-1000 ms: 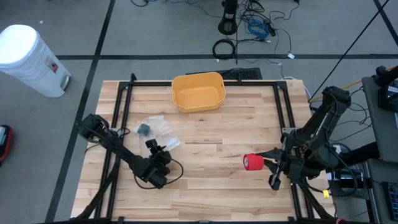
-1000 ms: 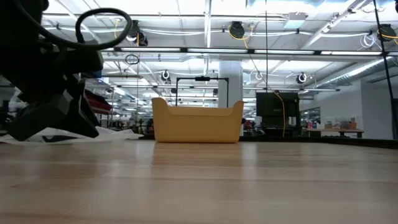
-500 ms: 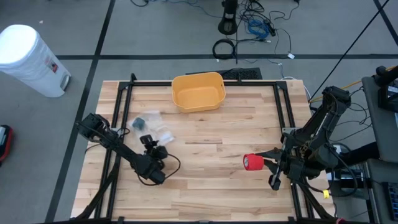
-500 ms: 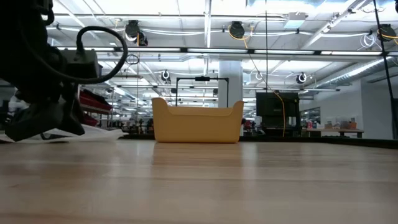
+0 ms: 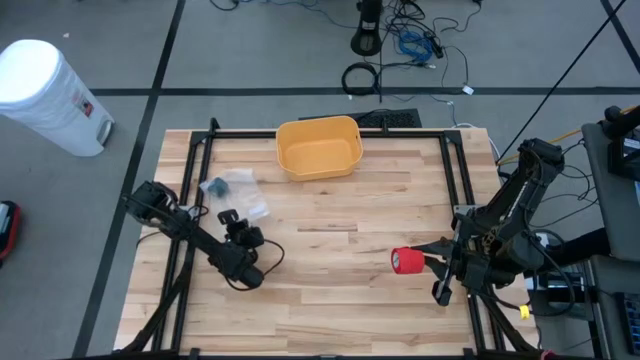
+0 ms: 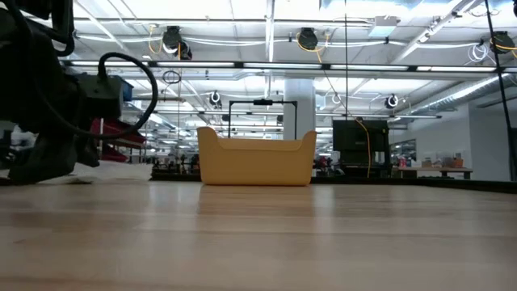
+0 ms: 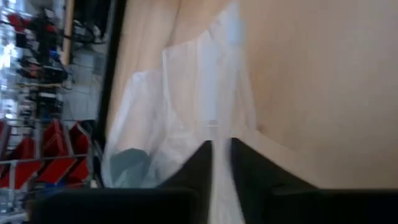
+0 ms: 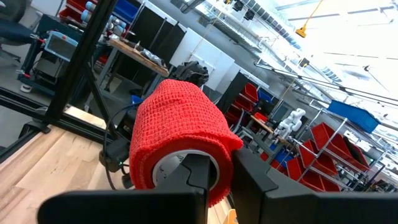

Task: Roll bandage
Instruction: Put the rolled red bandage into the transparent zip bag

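The right gripper [image 5: 428, 262] is clamped on the red bandage roll [image 5: 406, 261], holding it near the right edge of the table [image 5: 340, 320]. In the right wrist view the two dark fingers [image 8: 198, 175] meet at the roll's pale core; the roll [image 8: 177, 140] is a short cylinder of coarse, crinkled woven fabric.

The left gripper [image 5: 228, 217] sits low over the left half of the table, its fingers [image 7: 200, 163] drawn close together on the edge of a clear plastic wrapper [image 5: 238, 193]. The wrapper [image 7: 180, 118] is thin, translucent and creased, lying flat on the wood just ahead of the fingertips, with a small dark teal item [image 5: 214, 186] inside at its far end.

Beyond the wrapper, toward the table's far edge, stands a yellow plastic bin [image 5: 319, 146], rectangular with rounded corners; in the low view its wall [image 6: 256, 159] dips at the middle. Nothing lies between the two grippers. The table is pale, jointed wood planks within a black metal frame [image 5: 200, 150]. A white cylindrical bin [image 5: 48, 95] stands on the floor, well off the left arm's side.
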### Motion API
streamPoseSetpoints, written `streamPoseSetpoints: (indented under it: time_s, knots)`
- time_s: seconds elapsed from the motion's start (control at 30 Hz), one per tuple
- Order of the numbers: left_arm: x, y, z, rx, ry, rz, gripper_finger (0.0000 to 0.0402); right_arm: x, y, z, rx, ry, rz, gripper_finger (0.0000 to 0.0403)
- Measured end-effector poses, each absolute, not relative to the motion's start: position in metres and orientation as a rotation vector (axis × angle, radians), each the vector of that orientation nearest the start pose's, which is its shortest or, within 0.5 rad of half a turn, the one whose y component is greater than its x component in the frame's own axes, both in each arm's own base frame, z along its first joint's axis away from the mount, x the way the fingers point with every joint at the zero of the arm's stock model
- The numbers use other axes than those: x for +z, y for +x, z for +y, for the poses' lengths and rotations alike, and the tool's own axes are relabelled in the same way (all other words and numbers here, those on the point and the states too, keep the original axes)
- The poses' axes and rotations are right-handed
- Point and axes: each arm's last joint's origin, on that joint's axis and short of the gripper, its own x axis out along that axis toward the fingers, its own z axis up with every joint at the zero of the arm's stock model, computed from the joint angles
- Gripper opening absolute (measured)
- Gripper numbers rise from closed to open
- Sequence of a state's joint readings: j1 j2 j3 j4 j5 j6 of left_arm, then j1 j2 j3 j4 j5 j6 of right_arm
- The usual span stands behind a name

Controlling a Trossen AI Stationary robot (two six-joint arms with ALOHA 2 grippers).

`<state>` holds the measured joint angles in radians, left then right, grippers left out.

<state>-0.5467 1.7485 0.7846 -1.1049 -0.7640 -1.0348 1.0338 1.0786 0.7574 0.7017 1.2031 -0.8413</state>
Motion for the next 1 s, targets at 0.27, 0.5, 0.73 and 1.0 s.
streamPoseSetpoints:
  time_s: [0.27, 0.5, 0.73, 1.0]
  knots:
    - [0.123, 0.194, -0.091, 0.882, 0.528, 1.214, 0.0004, 0.345, 0.135, 0.175, -0.222, -0.489, -0.085, 0.0034]
    - [0.160, 0.222, -0.108, 0.847, 0.374, 1.069, 0.0002, 0.341, 0.142, 0.173, -0.200, -0.478, -0.084, 0.0034]
    - [0.231, 0.257, -0.129, 0.731, 0.216, 0.907, 0.0001, 0.334, 0.157, 0.167, -0.119, -0.455, -0.098, 0.0034]
    - [0.299, 0.286, -0.128, 0.622, 0.203, 0.817, 0.0000, 0.319, 0.184, 0.159, -0.167, -0.490, -0.035, 0.0034]
